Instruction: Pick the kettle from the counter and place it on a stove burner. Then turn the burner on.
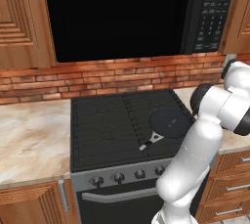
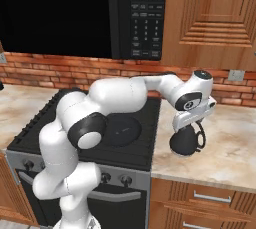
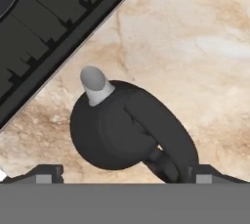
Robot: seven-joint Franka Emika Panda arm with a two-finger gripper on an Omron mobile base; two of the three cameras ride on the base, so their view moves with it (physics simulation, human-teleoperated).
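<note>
The dark grey kettle (image 2: 185,143) stands upright on the beige counter (image 2: 225,148), just right of the stove. Seen from above in the hand view, the kettle (image 3: 122,130) points its pale spout toward the black grate of a stove burner (image 3: 49,32). My gripper (image 2: 192,124) hangs directly over the kettle's top, open. Its fingertips (image 3: 49,171) stand wide apart on either side of the kettle body, with the arched handle near the right one. In the left base view my arm hides the kettle, and the left stove burner (image 1: 107,120) grates lie bare.
A flat black pan (image 1: 168,120) with a straight handle sits on the front right burner. Silver knobs (image 1: 118,176) line the stove's front panel. A microwave (image 2: 145,13) hangs above, with a brick wall behind. More counter (image 1: 29,135) lies left of the stove.
</note>
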